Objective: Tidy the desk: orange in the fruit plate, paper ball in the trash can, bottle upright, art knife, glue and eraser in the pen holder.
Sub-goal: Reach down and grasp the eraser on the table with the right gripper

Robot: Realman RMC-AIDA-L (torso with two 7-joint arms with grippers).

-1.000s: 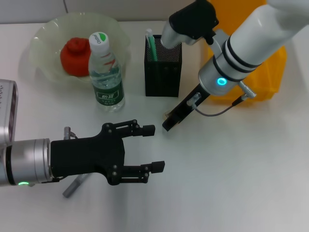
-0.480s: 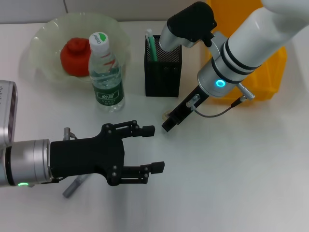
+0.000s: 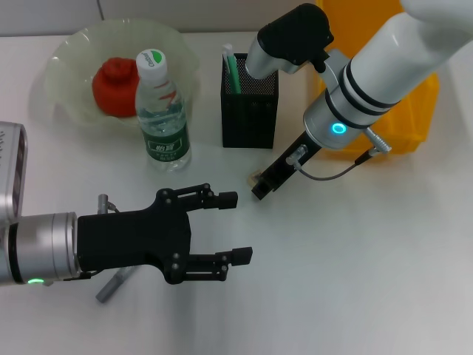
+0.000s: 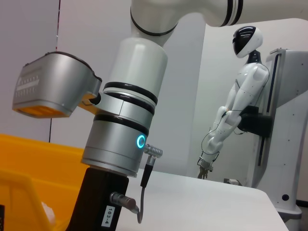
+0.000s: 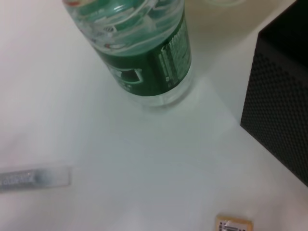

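Note:
The orange (image 3: 114,85) lies in the translucent fruit plate (image 3: 63,55) at the back left. The water bottle (image 3: 162,111) stands upright in front of it; it also shows in the right wrist view (image 5: 149,53). The black mesh pen holder (image 3: 250,103) holds a green-and-white stick. A small tan eraser (image 3: 256,177) (image 5: 233,225) lies on the desk right at the tip of my right gripper (image 3: 263,185). My left gripper (image 3: 235,226) is open and empty over the near desk. The grey art knife (image 3: 111,285) (image 5: 33,178) lies partly under my left arm. A white paper ball is in the yellow trash can.
The yellow trash can (image 3: 392,111) stands at the back right behind my right arm; it shows in the left wrist view (image 4: 29,183) too, with the right arm (image 4: 125,139) in front. White desk surface lies at the front right.
My right arm has stayed still, its gripper closing slightly beside the eraser. The left arm has not moved.

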